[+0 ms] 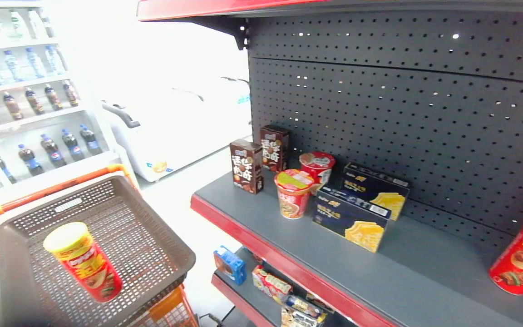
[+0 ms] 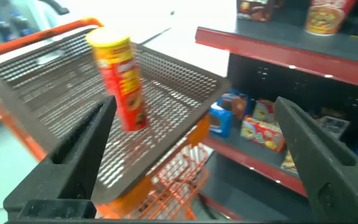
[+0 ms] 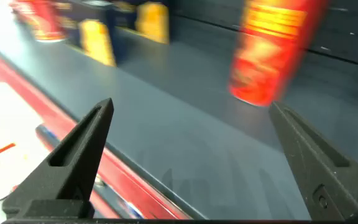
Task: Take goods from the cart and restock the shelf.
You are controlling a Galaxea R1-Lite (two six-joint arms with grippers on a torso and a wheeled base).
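Now, canister (image 2: 120, 81) ahead of left jaws

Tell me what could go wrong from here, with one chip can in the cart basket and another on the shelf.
1. The chip can stands alone on the mesh floor of the basket. A glancing touch from the open left gripper could tip it and send it rolling.
2. The open right gripper is close to the second can on the shelf. A careless sweep there could knock it over.
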